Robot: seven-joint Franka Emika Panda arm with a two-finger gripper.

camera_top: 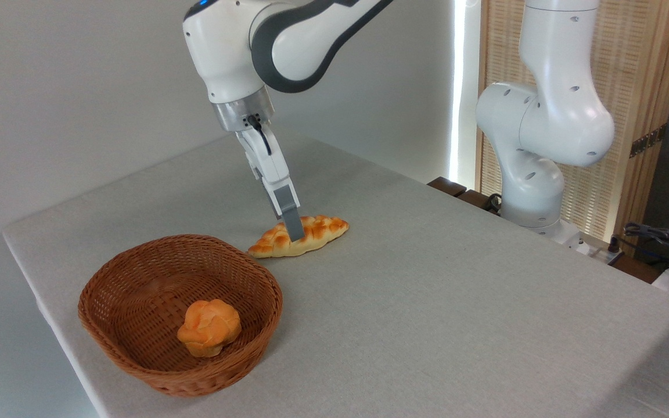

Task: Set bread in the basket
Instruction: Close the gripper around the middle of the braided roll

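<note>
**Robot arm's gripper meets braided loaf on table, basket close by**

A Franka arm w/ a two-finger gripper (294, 231) reaches down from the upper left, fingers tilted and pointing at the middle of the bread (299, 235). One grey finger (291, 220) shows in front of the loaf; the other is hidden behind it, so it can't be told whether the tool is clamped on the bread or only touching it. The loaf, golden w/ browned patches and pointed ends, lies flat on the grey table (427, 302), running from lower left to upper right. Its left tip sits near the basket (137, 371) but outside it, just beyond the back rim.

The basket, round, shallow, brown wicker w/ a thick braided rim, stands near the table's front left corner. Inside it, toward the front, rests a small orange knotted bun (209, 327). At right, the arm's white base (535, 174) rises beside the table edge, in front of a slatted wooden screen (630, 104). Cables (659, 235) lie at far right.
</note>
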